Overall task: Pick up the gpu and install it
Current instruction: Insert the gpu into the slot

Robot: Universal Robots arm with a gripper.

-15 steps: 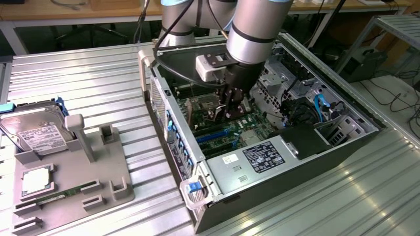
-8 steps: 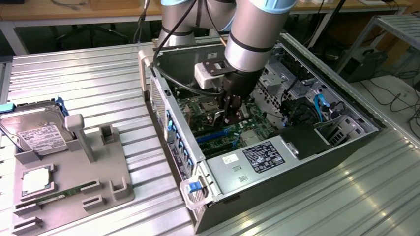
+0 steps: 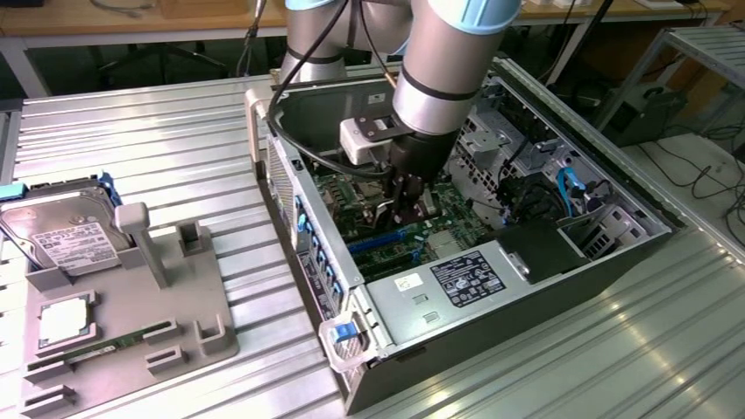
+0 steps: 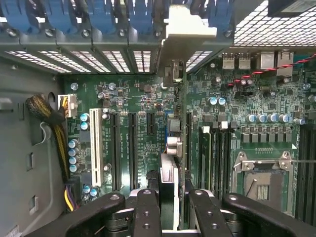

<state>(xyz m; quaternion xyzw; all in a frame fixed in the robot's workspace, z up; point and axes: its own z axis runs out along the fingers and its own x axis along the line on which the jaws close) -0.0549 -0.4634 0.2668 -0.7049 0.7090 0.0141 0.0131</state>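
**Gripper** (image 4: 168,207): closed on the gpu; the card is clamped edge-on between the two black fingers (image 4: 146,212), so the jaws stand narrow, only as wide as the card is thick. In the exterior view the gripper (image 3: 406,208) is seen lowered inside the open case (image 3: 547,288), hanging straight down from the arm (image 3: 448,61). The vertical hold is judged to suit a card that must enter a slot from above.

**Gpu** (image 4: 169,173): held upright on its edge over the motherboard (image 4: 148,103), its long edge running in line with the expansion slots (image 4: 132,148). Its silver bracket (image 4: 185,29) is at the case's rear wall, among the blue slot clips (image 4: 101,17), which is where a bracket has to sit. Whether the connector edge is already seated in a slot cannot be told; the card hides that line. In the exterior view the card (image 3: 402,209) is seen as a thin sliver below the fingers.

**Case**: laid on its side on the slatted table (image 3: 152,131), open side up, so the board is reachable from above.

**Grey holder** (image 3: 128,305): beside the case, to the exterior view's left, well apart from the gripper. A hard drive (image 3: 64,236) and a RAM stick (image 3: 99,349) are kept in its stands.

**CPU socket** (image 4: 264,180): bare, beside the card's line, untouched.
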